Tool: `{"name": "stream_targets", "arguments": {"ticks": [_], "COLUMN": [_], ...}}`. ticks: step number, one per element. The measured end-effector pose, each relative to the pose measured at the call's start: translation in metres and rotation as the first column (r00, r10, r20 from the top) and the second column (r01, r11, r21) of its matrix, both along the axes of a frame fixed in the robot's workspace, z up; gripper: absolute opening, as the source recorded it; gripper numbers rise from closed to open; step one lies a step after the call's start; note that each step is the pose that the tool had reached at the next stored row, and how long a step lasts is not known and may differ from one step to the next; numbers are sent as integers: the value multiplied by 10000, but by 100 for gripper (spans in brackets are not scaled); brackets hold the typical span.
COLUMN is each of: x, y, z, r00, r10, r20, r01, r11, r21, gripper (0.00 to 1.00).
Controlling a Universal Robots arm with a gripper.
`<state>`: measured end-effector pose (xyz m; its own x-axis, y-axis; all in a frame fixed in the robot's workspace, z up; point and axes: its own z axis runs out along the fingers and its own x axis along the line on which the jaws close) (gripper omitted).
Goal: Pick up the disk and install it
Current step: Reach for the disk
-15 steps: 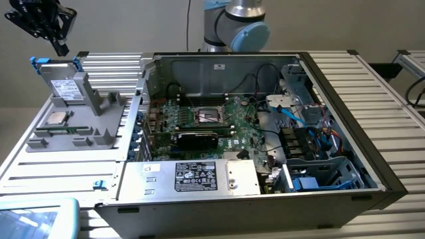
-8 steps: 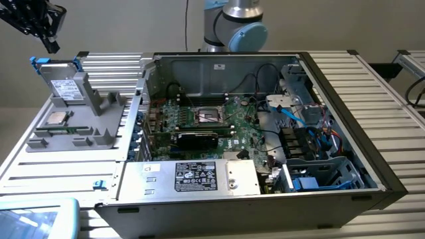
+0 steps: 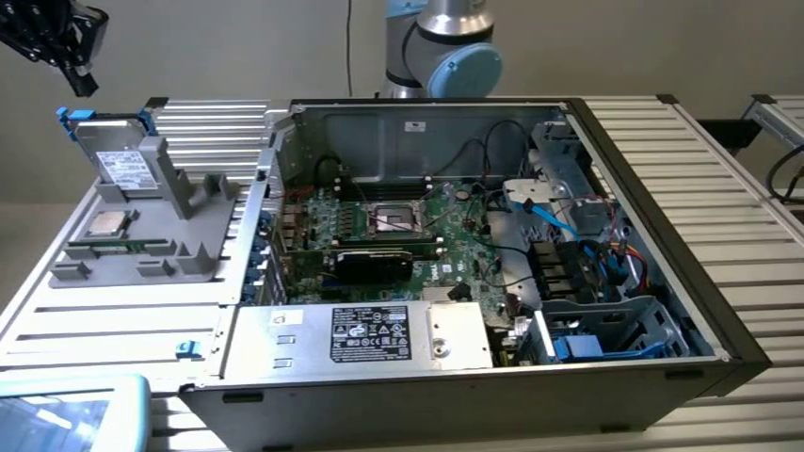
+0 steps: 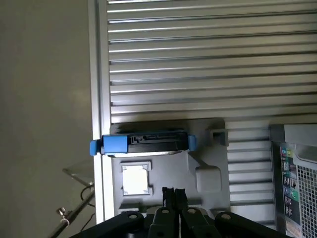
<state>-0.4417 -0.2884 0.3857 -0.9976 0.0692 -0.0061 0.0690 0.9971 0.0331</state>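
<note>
- the tool point(image 4: 173, 191) is shut: its two fingers are pressed together, nothing is between them, and it has hold of nothing.
- the tool hangs in the air above the grey holder point(image 4: 208, 148) and touches nothing.
- the disk point(image 4: 148, 142) is below the tool and a little ahead of it. it stands on its edge in a slot of the grey holder, and the blue ends of its carrier show at both sides.
- the small square chip point(image 4: 135, 179) lies flat in the same holder, less directly under the tool than the disk is. it is not the thing of the task.
- the open computer case point(image 3: 415, 141) lies on the tabletop point(image 3: 741, 169), well apart from the tool, beyond the holder as seen from the tool. inside it we see the board, some cables and a silver box with a black label point(image 3: 371, 334).
- in the corner of the case farthest from the tool there is a metal cage point(image 3: 616, 325) with blue parts. we judge that this may be the place for the disk, but we cannot tell for sure.
- in our judgement the task is at its very beginning: the disk is not yet grasped, not lifted and not installed. both the picking and the installing are left to do.
</note>
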Motion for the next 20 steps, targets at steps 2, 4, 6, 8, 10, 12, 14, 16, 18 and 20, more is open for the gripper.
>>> {"name": "stream_targets", "arguments": {"ticks": [2,4,6,8,10,12,14,16,18,20], "x": [-47,-94,-139,-157,-165,-174,-194,-242,-302,-342], "y": [37,72,107,152,210,270,321,361,396,424], "z": [-5,-11,-16,-21,-27,-35,-44,-51,-58,-63], "r00": [10000,10000,10000,10000,10000,10000,10000,10000,10000,10000], "r10": [1,1,0,1,2,0,0,1,0,1], "r20": [0,0,0,0,-1,-1,1,-2,-1,-1], "r01": [-1,-1,0,-1,-2,0,0,-1,0,-1], "r11": [10000,10000,10000,10000,10000,10000,10000,10000,10000,10000], "r21": [1,2,7,14,18,22,24,23,24,24], "gripper": [11,11,11,11,11,11,11,11,11,11]}}
